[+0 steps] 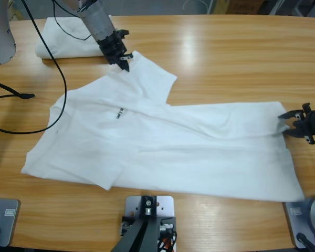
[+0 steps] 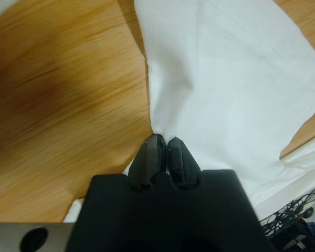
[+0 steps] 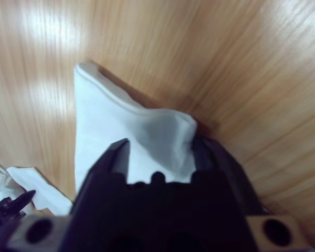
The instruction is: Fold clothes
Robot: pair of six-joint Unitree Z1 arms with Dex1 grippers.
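A white T-shirt (image 1: 163,142) lies spread across the table, neck label (image 1: 118,112) up, with one side folded over. My left gripper (image 1: 124,62) comes down from the top left, shut on the far sleeve (image 1: 147,73). The left wrist view shows its jaws (image 2: 164,140) pinched together on a ridge of white cloth (image 2: 231,89). My right gripper (image 1: 293,125) enters from the right edge, open. In the right wrist view the shirt's hem corner (image 3: 126,126) lies between its spread jaws (image 3: 160,149).
A folded white bundle (image 1: 63,39) rests at the back left, just behind the left arm. Black cables (image 1: 58,79) trail over the table's left side. A silver arm part (image 1: 0,37) sits at the upper left corner. Bare wood (image 1: 236,52) lies at the back right.
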